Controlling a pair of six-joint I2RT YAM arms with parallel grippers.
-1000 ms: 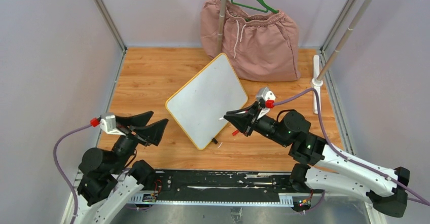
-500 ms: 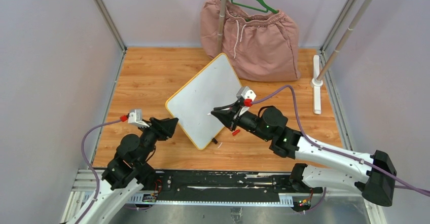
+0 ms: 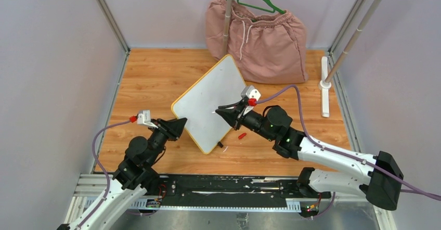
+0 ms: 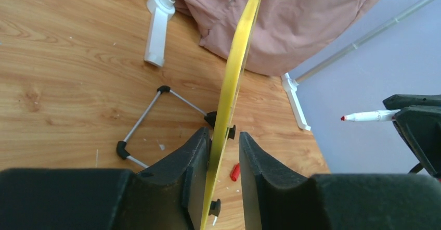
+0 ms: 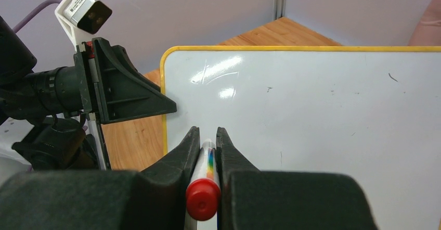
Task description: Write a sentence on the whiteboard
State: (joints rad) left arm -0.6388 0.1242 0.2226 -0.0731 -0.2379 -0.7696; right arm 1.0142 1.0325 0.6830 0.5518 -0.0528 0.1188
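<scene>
- The step in hand is judged to be preparation for writing. The small white rectangular whiteboard with a yellow-orange rim (image 3: 208, 102) is stood on edge at the centre of the top view, on the wooden table (image 3: 151, 79). Its face is blank, so the sentence is judged not yet begun.
- The left gripper (image 3: 180, 122) is placed at the board's lower-left edge. Its jaws are set astride the rim, narrowly apart, with a sliver of gap on one side. No firm clamp is shown.
- The right gripper (image 3: 221, 113) is clamped on a white-barrelled marker with a red end plug (image 5: 203, 196). The tip is held well off the board face, over about its middle in the top view. Contact is not yet made.
- The next move is judged to call for the rim to be pinched, so that the board is steadied. The tip is then to be brought to the left part of the face under light pressure, since a hard push could tip the propped board.
- Only the left wrist view shows the rim edge-on between the fingers, the grey wire stand with black corners (image 4: 156, 113) behind the board, and the marker's red tip.
- Only the right wrist view shows the bare writing face straight on.
- The small red cap (image 3: 242, 135) on the table and the pink fabric garment (image 3: 260, 37) at upper centre are best placed from the top view.
</scene>
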